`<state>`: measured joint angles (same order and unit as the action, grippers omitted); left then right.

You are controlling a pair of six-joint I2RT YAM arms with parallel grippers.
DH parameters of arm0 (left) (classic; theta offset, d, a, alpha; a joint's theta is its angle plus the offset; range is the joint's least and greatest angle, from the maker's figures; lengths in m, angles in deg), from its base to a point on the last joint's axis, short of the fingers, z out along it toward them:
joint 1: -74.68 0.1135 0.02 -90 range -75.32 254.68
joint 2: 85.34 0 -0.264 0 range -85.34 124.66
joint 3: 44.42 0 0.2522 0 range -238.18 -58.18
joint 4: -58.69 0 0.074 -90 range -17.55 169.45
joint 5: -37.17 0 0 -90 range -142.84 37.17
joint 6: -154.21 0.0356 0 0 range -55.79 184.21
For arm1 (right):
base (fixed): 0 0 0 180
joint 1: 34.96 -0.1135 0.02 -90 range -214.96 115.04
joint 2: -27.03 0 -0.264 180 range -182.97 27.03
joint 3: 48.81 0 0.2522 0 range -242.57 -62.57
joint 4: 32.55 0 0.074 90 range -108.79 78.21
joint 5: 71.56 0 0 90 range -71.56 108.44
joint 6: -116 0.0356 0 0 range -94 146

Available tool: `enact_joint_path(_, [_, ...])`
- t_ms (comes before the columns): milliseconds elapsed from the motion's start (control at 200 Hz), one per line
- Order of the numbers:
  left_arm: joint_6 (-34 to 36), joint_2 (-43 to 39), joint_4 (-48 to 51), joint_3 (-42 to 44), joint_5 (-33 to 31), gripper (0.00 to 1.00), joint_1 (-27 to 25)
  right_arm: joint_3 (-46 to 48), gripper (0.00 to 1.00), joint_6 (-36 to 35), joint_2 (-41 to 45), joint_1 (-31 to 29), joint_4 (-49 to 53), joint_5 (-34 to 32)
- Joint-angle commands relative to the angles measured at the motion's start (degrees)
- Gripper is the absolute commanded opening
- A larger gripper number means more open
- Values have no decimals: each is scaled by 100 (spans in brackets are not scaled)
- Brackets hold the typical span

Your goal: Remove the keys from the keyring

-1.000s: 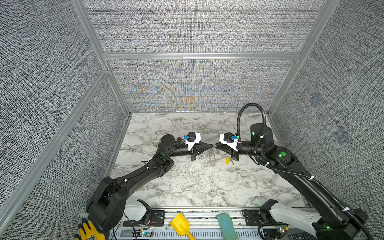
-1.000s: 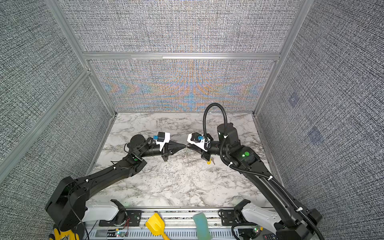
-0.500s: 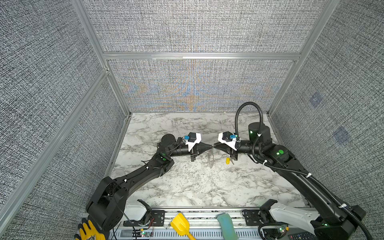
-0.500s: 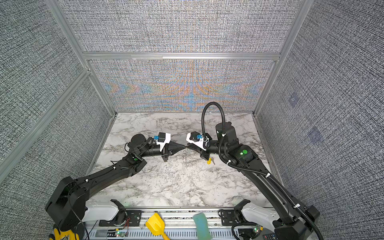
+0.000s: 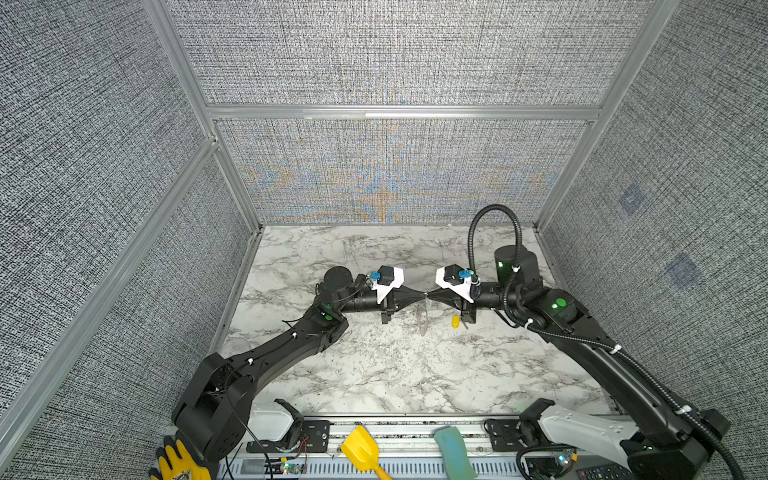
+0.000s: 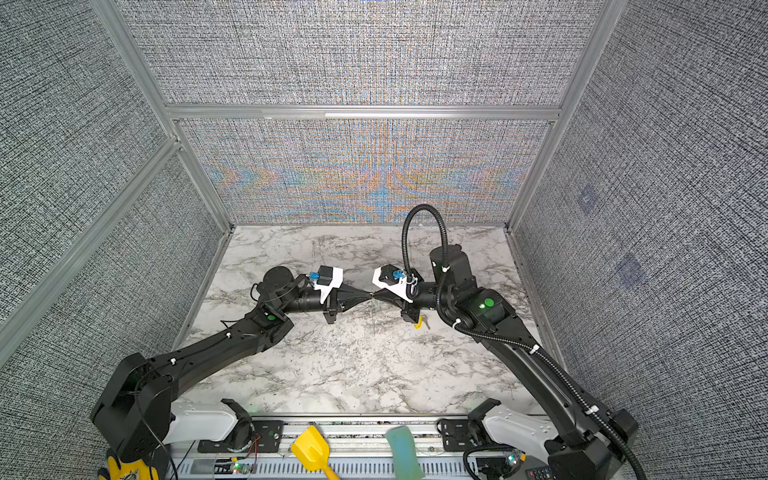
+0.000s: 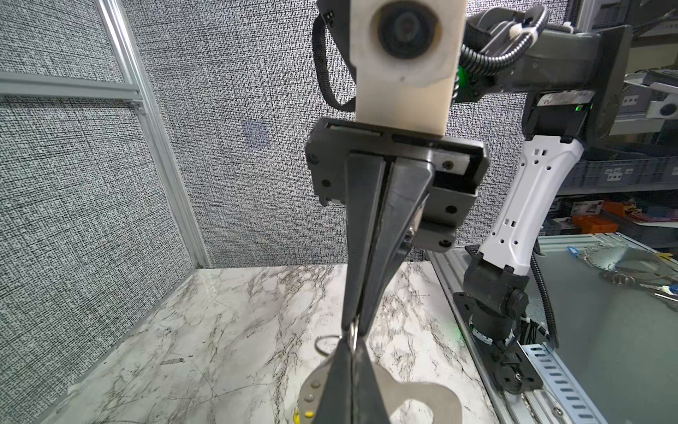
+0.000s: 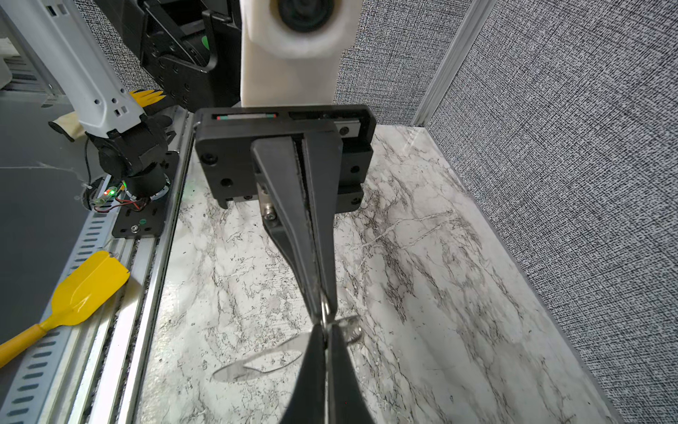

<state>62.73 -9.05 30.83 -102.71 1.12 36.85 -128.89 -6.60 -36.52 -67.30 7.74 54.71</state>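
The right arm (image 5: 582, 332) has edged toward the centre and its jaws have drawn fully together since a second ago. The left arm (image 5: 266, 357), the keyring (image 5: 422, 318) and the yellow-tagged key (image 5: 456, 321) stay where they were. Both arms reach in low and nearly level over the marble table (image 5: 374, 374), bent at the elbow, so that the left gripper (image 5: 420, 294) and the right gripper (image 5: 431, 295) meet tip to tip in mid-air. The left gripper is clamped on the keyring, which hangs below the meeting point, pale and hard to read in both top views. The right gripper is closed too, and pinches the keyring's thin metal at its tips. The yellow-tagged key appears to lie on the marble under the right gripper's body, apart from the keyring. A small wire ring (image 7: 317, 345) shows beside the tips; what it hangs from is unclear.
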Motion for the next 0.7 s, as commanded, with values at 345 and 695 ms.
enact_joint_path(345, [1676,-307,2238,-639,-654,33,-5,-93,0,-36,-7,8,481,-240])
enact_joint_path(695, [4143,-500,4774,-1508,-2161,32,-472,-528,0,39,-435,23,1289,-487])
